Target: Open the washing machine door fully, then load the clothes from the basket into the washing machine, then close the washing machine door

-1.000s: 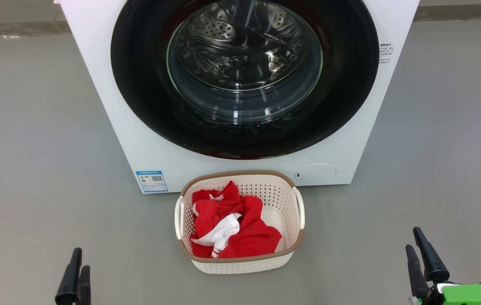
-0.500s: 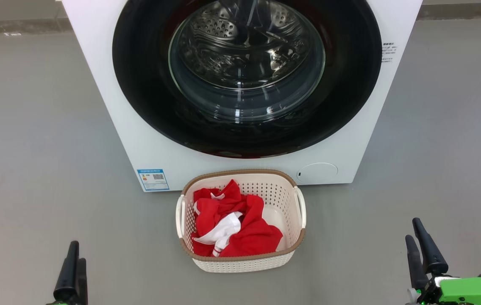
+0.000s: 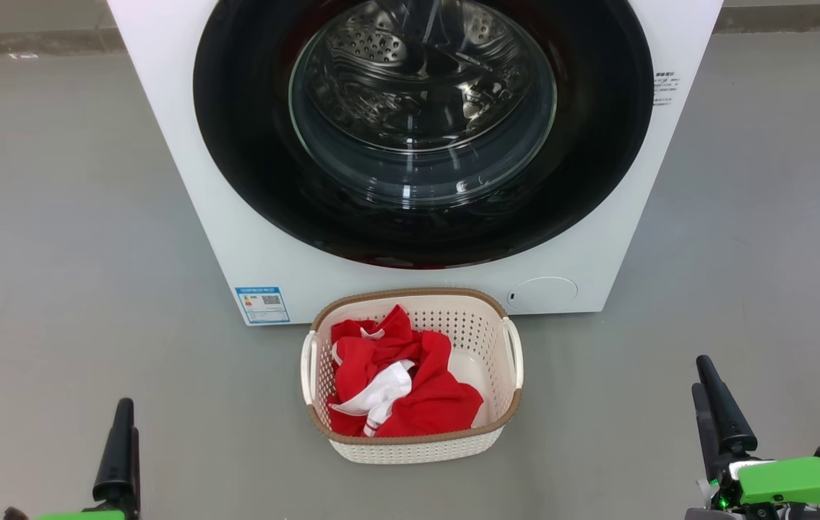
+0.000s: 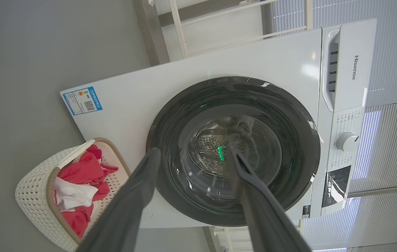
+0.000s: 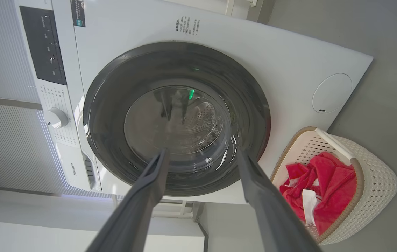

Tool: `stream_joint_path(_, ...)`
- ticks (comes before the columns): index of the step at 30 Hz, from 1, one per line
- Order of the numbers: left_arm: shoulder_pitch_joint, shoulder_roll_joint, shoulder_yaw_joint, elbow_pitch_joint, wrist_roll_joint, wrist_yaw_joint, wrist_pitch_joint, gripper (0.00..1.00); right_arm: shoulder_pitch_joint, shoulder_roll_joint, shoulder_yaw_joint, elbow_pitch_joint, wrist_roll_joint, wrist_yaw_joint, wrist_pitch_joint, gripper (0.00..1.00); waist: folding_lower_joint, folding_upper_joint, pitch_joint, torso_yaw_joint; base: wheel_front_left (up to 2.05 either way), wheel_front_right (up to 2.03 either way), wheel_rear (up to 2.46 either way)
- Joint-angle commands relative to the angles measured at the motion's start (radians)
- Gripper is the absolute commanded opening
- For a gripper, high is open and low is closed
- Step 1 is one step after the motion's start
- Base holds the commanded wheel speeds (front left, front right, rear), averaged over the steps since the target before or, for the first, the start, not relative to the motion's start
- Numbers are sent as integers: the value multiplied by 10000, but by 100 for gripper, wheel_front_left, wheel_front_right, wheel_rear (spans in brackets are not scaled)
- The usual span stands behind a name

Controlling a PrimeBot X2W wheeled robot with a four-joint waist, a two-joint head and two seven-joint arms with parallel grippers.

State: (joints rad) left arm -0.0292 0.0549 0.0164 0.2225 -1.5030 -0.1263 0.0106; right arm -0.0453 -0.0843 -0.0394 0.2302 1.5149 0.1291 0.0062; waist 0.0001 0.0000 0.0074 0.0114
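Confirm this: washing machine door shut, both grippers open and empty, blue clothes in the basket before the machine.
Wrong on one count: the clothes in the basket are red with white trim, not blue, as the head view shows. The washing machine door is shut, and the left gripper and right gripper are open and empty.

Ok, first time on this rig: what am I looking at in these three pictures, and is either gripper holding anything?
The wide picture is from the robot's head camera, looking down. The other two are from wrist cameras, looking along each gripper's two dark fingers. The white washing machine stands ahead, its round black-rimmed door shut. On the floor before it sits the basket with the red clothes inside. The left gripper and right gripper are both open, holding nothing.
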Motion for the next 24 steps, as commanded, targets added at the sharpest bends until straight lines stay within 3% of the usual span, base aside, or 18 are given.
stream_joint_path(1,-361,225,74,-378,315,-14,-123,100,-473,-170,171,-359,-278,5,-141,100,-1,0,0,6,0,0,0)
stream_joint_path(24,-335,442,-183,-852,3464,-22,-814,100,-777,-692,1119,-578,-3452,8,-815,100,-1,0,-11,82,0,0,0)
